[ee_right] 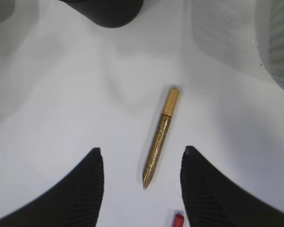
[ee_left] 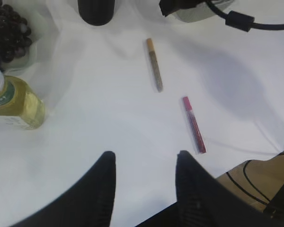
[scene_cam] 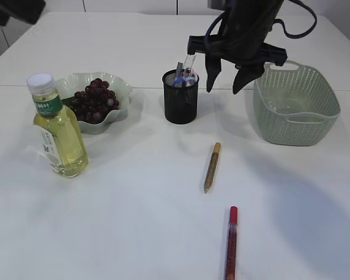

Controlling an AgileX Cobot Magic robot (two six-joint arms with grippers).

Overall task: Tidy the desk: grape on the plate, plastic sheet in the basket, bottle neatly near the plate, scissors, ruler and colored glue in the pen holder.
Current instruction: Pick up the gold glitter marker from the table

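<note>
Dark grapes (scene_cam: 95,100) lie on the pale green plate (scene_cam: 121,87). A bottle of yellow liquid (scene_cam: 57,131) stands upright just left of the plate. The black mesh pen holder (scene_cam: 180,102) holds scissors and a ruler (scene_cam: 184,74). A gold glue pen (scene_cam: 212,167) and a red glue pen (scene_cam: 231,242) lie on the table. My right gripper (scene_cam: 226,87) is open and empty, raised between pen holder and basket; its wrist view shows the gold pen (ee_right: 161,135) between the open jaws (ee_right: 141,153), far below. My left gripper (ee_left: 144,158) is open and empty, high at the far left. I cannot make out the plastic sheet.
A green mesh basket (scene_cam: 294,105) stands at the right. The left wrist view shows the gold pen (ee_left: 155,64), the red pen (ee_left: 194,124), the bottle (ee_left: 14,101) and the table's edge (ee_left: 255,165) with cables beyond it.
</note>
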